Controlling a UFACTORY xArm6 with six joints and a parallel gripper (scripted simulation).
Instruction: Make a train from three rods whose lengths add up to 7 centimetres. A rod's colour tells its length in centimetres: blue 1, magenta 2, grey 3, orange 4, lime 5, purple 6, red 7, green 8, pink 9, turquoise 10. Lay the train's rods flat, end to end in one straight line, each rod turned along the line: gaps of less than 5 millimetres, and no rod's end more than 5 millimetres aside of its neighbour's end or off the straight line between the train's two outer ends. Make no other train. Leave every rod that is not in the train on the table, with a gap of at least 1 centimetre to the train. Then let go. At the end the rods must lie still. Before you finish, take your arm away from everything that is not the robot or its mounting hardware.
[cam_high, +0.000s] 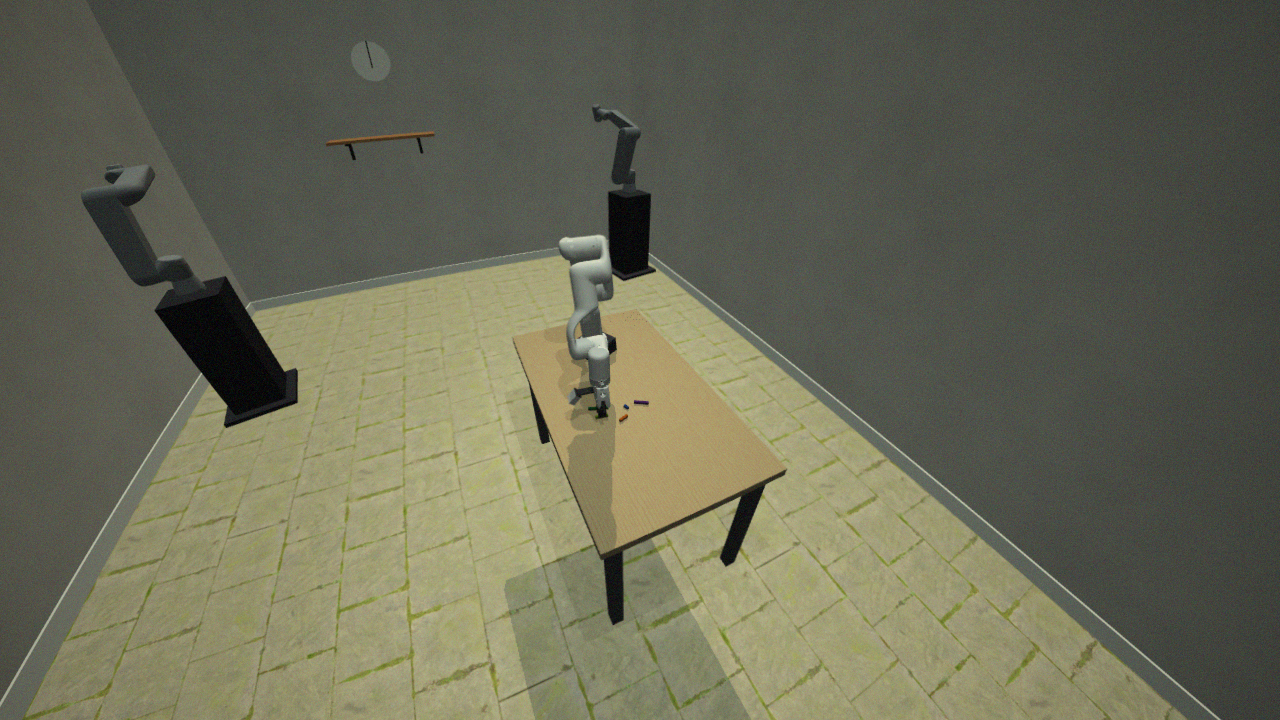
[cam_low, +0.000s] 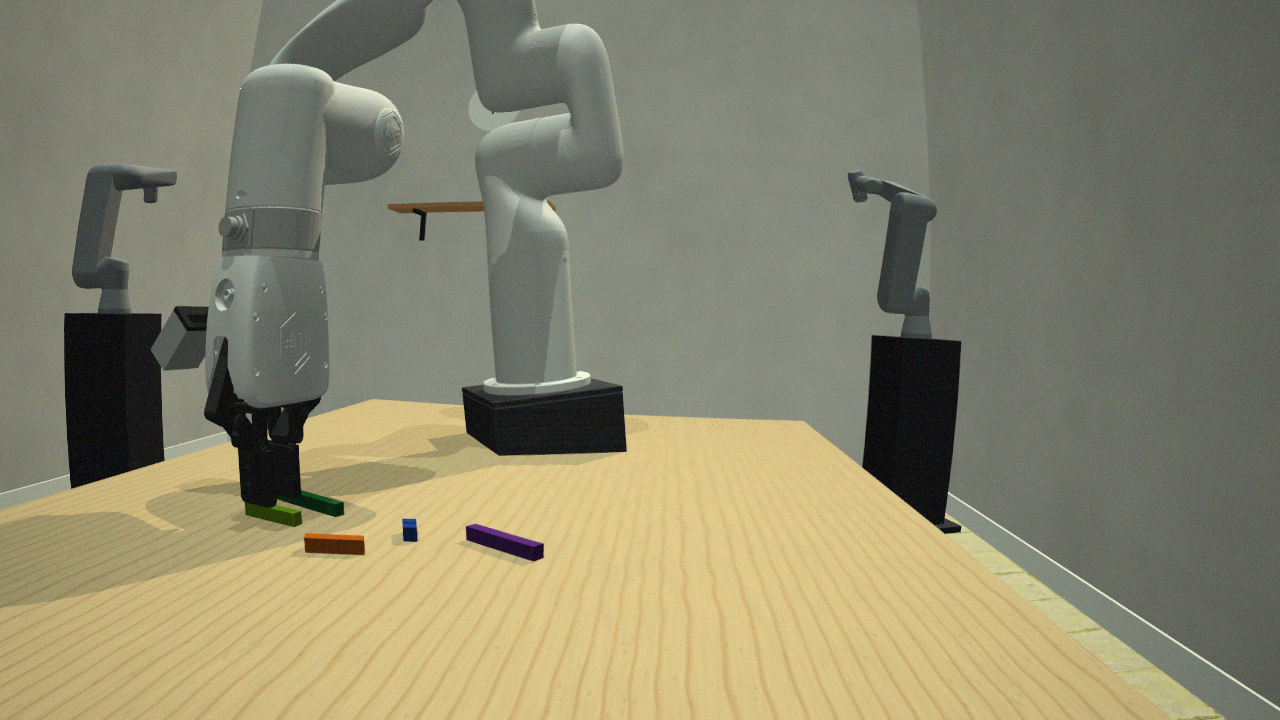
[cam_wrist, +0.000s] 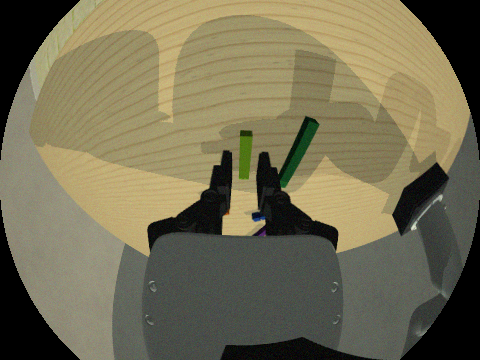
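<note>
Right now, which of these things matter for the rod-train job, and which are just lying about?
Job: lime rod, dark green rod, orange rod, short blue rod, purple rod, black-fingered gripper, wooden table.

Lying about: wooden wall shelf, round wall clock, two grey spare arms on black pedestals.

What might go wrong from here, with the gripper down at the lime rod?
1. The green rod lies close beside the lime rod; the gripper, fingers apart astride the lime one, could nudge it.
2. The fingers seem to sit near the middle of the lime rod, but it may still tilt when lifted.
</note>
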